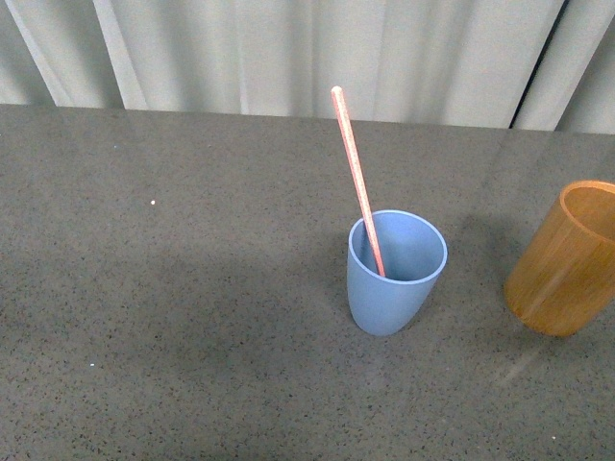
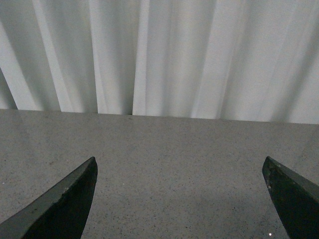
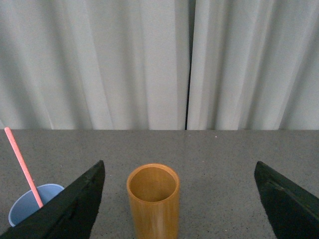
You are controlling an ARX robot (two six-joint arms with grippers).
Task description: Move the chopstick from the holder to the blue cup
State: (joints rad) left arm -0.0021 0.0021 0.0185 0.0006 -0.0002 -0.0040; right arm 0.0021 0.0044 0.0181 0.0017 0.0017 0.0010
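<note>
A light blue cup [image 1: 394, 274] stands upright on the grey table, and one pinkish-red chopstick [image 1: 356, 182] leans inside it, tip up and tilted to the left. The orange-brown holder [image 1: 569, 259] stands at the right edge of the front view, apart from the cup. The right wrist view looks into the holder [image 3: 153, 201], which shows nothing inside, with the blue cup [image 3: 31, 209] and chopstick [image 3: 22, 164] beside it. My right gripper [image 3: 179, 172] is open, its dark fingers wide on either side of the holder and short of it. My left gripper [image 2: 179, 167] is open over bare table.
The grey speckled table [image 1: 173, 288] stretches left of the cup. White pleated curtains [image 1: 288, 48] close off the far edge. Neither arm shows in the front view.
</note>
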